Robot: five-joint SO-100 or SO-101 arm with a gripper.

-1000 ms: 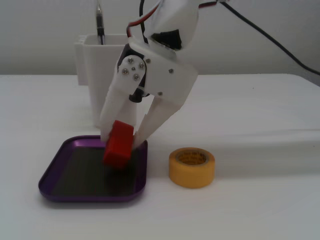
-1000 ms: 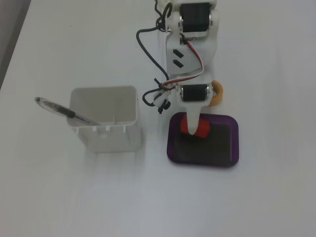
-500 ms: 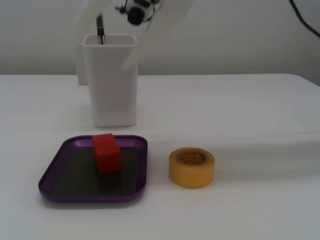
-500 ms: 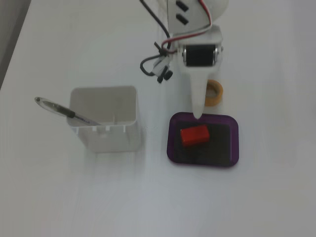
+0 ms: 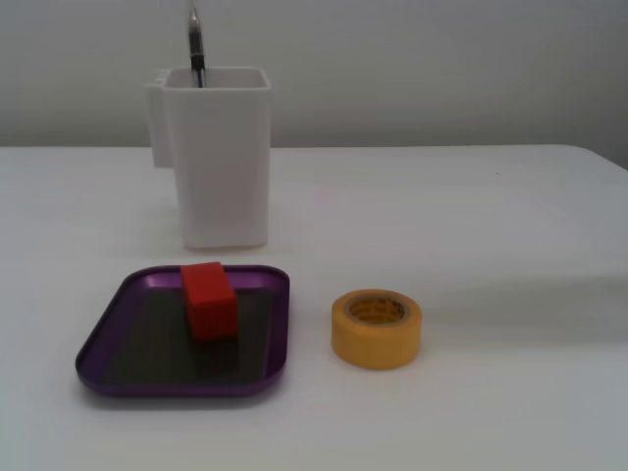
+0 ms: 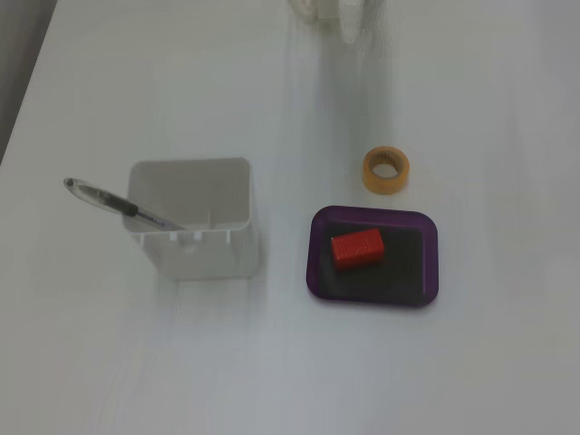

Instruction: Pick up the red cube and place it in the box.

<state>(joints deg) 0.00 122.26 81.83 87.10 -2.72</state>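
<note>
Fingers out of one fixed view, at the top edge of the other; red cube (image 5: pixel 209 299) lies in the box (image 5: pixel 108 334).

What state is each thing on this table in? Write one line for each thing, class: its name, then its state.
Red cube: lying inside the tray, resting on its dark floor.
Purple tray: flat on the table, holding the cube.
Yellow tape roll: lying flat beside the tray, apart from it.
White container: upright, open at the top.
Pen: leaning in the container, sticking out over its rim.
Gripper: part open, above the table.
</note>
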